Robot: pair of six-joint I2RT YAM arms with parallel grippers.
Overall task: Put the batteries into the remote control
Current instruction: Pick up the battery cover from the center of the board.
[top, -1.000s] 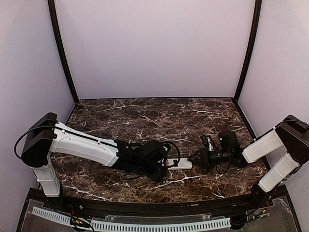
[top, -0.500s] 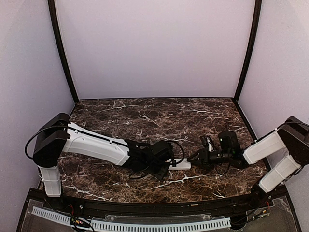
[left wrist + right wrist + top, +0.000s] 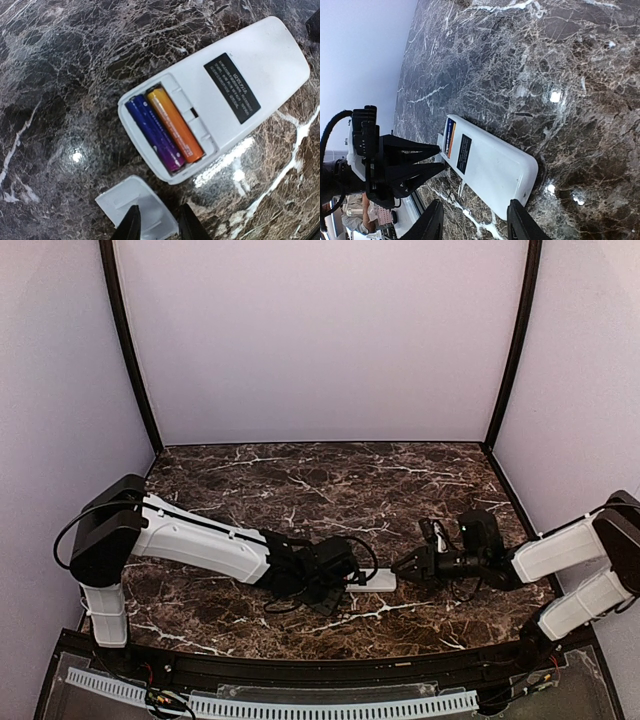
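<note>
Left wrist | batteries (image 3: 164, 129) seated in remote control (image 3: 280, 55) | cover (image 3: 125, 200) at 6 o'clock straddled by left gripper (image 3: 159, 220), likely for refitting, pinch cannot be told | right gripper (image 3: 475, 210) spread

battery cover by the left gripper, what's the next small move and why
Probably close the left gripper on the loose cover and lift it: both batteries already sit in the remote control's open compartment.
</note>
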